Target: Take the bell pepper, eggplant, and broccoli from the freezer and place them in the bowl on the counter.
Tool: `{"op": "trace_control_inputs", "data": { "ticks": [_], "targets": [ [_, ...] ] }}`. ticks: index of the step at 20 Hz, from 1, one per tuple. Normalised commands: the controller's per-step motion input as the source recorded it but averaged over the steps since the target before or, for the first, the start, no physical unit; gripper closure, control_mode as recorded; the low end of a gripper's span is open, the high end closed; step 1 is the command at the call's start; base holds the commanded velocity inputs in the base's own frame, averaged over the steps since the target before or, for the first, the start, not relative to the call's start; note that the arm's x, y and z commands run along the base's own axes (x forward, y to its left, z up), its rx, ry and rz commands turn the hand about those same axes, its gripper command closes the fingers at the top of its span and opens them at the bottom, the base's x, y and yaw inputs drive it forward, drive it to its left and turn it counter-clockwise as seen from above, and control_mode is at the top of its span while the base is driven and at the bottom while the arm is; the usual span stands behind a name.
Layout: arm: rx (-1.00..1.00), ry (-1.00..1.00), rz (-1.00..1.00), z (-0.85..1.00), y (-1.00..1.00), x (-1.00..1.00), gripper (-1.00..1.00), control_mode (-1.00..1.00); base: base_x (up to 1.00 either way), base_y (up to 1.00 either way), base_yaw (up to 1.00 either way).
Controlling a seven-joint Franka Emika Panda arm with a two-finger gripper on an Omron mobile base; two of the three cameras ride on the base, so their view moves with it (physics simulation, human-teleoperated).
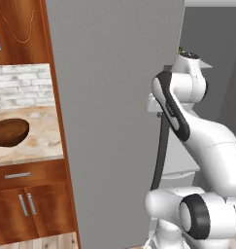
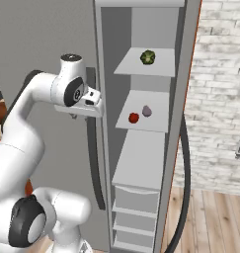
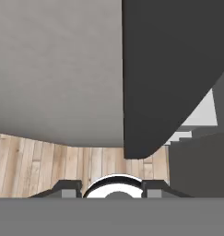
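You see all 3 vegetables on shelves inside the freezer (image 2: 141, 163), right of centre in the right base view. The broccoli (image 2: 148, 57) sits alone on the upper shelf (image 2: 163, 66). On the shelf below (image 2: 156, 106), the red bell pepper (image 2: 134, 117) and the purple eggplant (image 2: 147, 111) lie just beside each other, apart but close. They sit toward the front of each shelf, which should make them reachable once the opening is clear.

The freezer door (image 1: 114, 121) stands open, the flat grey face of the closed door next to it taking up the middle of the left base view, and that closed door's dark curved handle (image 2: 94, 163) hangs in the centre-left of the right base view.

Your hand (image 2: 92, 106) is just beside that handle, at the door's edge, centre-left of the right base view. In the hand view the dark handle (image 3: 168, 73) sits in the upper right, beyond the fingertips (image 3: 67, 189) and not between them, so it grips nothing that you can see. Its jaws are open.

The bowl (image 1: 10, 131) waits on the beige surface (image 1: 42, 141) at the left edge of the left base view, on the far side of the closed door, so each carry likely has to pass across the front of that door. No vegetable lies in the bowl.
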Motion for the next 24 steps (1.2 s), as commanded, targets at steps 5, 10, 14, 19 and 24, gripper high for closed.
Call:
{"op": "trace_control_inputs", "data": {
  "ticks": [5, 10, 14, 19, 24],
  "targets": [
    [0.0, -0.01, -0.01, 0.01, 0.04, -0.83, -1.0, -1.0, 0.0, 0.0, 0.0],
    [0.0, 0.0, 0.02, 0.0, 0.39, -1.0, -1.0, -1.0, 0.0, 0.0, 0.0],
    [0.0, 0.01, 0.07, -0.01, 0.32, -0.65, -1.0, -1.0, 0.0, 0.0, 0.0],
    [0.0, 0.0, 0.0, 0.0, -0.03, -0.74, -1.0, -1.0, 0.0, 0.0, 0.0],
    [0.0, 0.0, 0.0, 0.09, -0.17, -0.38, -1.0, -1.0, 0.0, 0.0, 0.0]
  ]
}}
